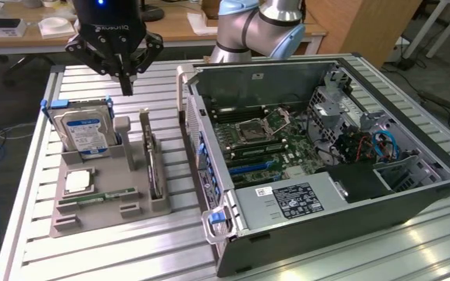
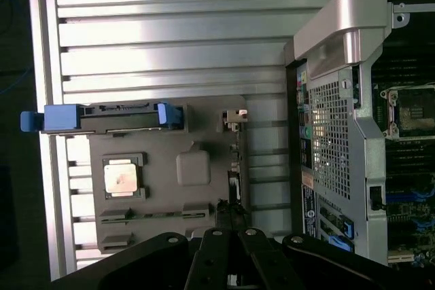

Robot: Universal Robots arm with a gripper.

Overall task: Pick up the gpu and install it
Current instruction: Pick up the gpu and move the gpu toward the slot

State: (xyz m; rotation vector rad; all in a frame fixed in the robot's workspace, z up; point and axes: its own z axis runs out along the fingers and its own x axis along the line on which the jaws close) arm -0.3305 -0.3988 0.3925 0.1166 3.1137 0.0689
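The gpu (image 1: 154, 165) is a thin dark card standing on edge in a slot on the exterior view's right side of the grey parts holder (image 1: 123, 175). Its metallic end (image 2: 234, 119) and dark edge (image 2: 235, 174) also show in the wrist view. My gripper (image 1: 127, 86) hangs above the right part of the holder, well above the gpu. It is shut, fingers meeting at a point with nothing between them. The black fingers (image 2: 212, 256) lie close to one end of the card in the wrist view.
A silver hard drive (image 1: 85, 132) with blue clips stands at the holder's back. A processor chip (image 1: 79, 181) and a green memory stick (image 1: 98, 199) lie in front of it. The open computer case (image 1: 327, 152) with its motherboard (image 1: 264, 140) lies on the exterior view's right.
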